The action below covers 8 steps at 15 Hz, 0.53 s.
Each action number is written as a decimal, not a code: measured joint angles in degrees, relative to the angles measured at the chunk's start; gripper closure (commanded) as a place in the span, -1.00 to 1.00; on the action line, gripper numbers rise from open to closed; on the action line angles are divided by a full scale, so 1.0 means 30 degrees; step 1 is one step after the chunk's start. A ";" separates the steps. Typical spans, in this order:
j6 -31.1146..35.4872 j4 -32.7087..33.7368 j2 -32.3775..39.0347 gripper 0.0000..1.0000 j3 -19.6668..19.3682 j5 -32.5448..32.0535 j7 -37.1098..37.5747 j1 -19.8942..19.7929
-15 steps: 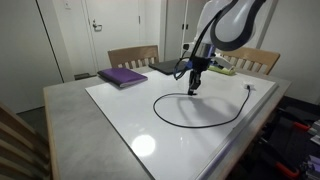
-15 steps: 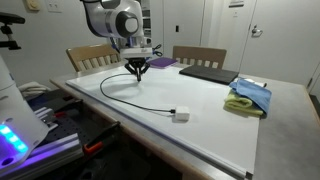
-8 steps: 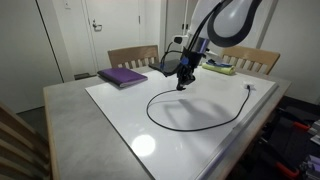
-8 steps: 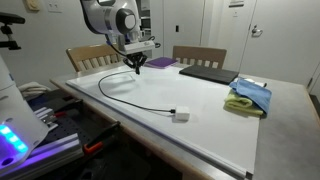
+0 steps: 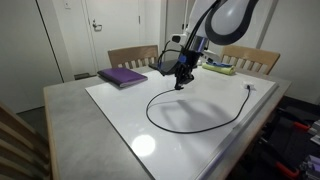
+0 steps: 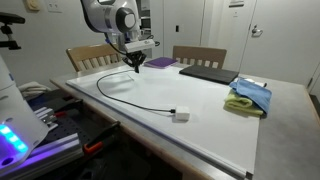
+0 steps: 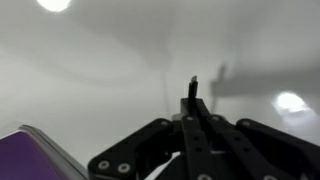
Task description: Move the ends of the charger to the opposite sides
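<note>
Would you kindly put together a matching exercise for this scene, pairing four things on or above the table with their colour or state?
Column one:
1. end effector
2. plug
3. book
4. cloth

Column two:
A. purple, lying flat
B. blue and yellow-green, bunched up
C. shut on the charger's black tip
D. white-grey, lying loose on the table

Pairs: 1-C, 2-D, 3-A, 4-B.
</note>
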 measured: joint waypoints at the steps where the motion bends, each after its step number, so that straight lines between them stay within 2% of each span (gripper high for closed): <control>1: 0.0000 0.0000 0.0000 0.89 -0.0001 0.0000 0.0000 0.0001; 2: 0.0000 0.0000 0.0000 0.97 -0.0001 0.0000 0.0000 0.0003; 5: 0.0017 0.0007 0.0000 0.97 0.0009 0.0022 -0.0110 0.0025; 8: 0.0016 0.0366 0.0159 0.97 0.0989 -0.0012 -0.2673 -0.0578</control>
